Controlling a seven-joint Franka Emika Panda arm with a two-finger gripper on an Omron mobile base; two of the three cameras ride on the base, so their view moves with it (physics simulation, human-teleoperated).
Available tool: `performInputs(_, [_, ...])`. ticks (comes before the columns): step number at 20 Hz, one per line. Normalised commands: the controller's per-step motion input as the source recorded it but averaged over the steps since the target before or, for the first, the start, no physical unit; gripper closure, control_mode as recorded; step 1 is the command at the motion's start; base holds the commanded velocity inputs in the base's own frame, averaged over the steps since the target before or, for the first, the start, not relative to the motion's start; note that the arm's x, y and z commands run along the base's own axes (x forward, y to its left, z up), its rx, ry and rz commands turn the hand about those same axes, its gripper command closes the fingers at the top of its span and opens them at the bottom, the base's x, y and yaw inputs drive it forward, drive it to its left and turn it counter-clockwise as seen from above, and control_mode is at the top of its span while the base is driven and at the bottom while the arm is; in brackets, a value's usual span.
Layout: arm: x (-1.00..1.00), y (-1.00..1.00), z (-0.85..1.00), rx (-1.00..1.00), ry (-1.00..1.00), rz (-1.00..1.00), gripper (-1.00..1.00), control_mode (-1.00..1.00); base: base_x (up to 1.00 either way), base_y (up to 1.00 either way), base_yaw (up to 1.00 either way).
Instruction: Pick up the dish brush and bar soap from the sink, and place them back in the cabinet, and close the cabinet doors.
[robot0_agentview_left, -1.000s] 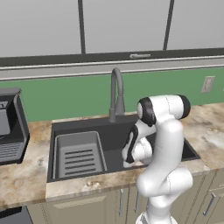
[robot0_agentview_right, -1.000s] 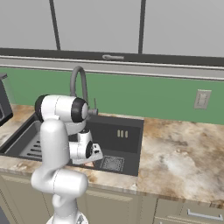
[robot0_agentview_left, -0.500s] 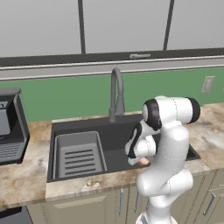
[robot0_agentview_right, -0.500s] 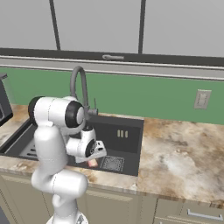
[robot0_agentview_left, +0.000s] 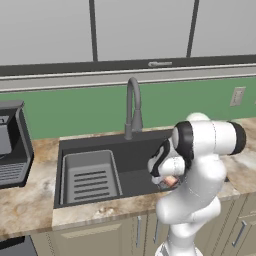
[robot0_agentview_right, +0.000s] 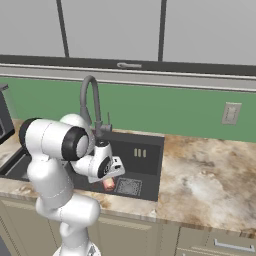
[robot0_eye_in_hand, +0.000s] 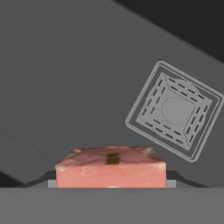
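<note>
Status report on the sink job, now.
Tool down in sink, shut on bar soap. Drain grate beside it. Nothing in the way.

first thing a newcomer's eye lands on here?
Probably the white arm bent down into the sink, its gripper closed on the bar soap, a pinkish block just above the basin floor. Next, the square drain grate beside the soap, and the grey gooseneck faucet behind the basin.
</note>
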Motion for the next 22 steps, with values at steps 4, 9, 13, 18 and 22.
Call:
performInputs(4, [-0.13, -0.11, 0.4, 0.0, -0.05, 0.0, 1.0, -1.0, 0.0, 0.0, 0.0])
performInputs(9, [-0.08, -0.09, 0.49, 0.0, -0.04, 0.0, 1.0, -1.0, 0.0, 0.0, 0.0])
performInputs(13, [-0.04, -0.08, 0.49, 0.0, -0.04, 0.0, 1.0, -1.0, 0.0, 0.0, 0.0])
performInputs(18, [-0.01, -0.06, 0.53, 0.0, -0.02, 0.0, 1.0, -1.0, 0.0, 0.0, 0.0])
performInputs(22, [-0.05, -0.01, 0.52, 0.0, -0.02, 0.0, 1.0, -1.0, 0.0, 0.0, 0.0])
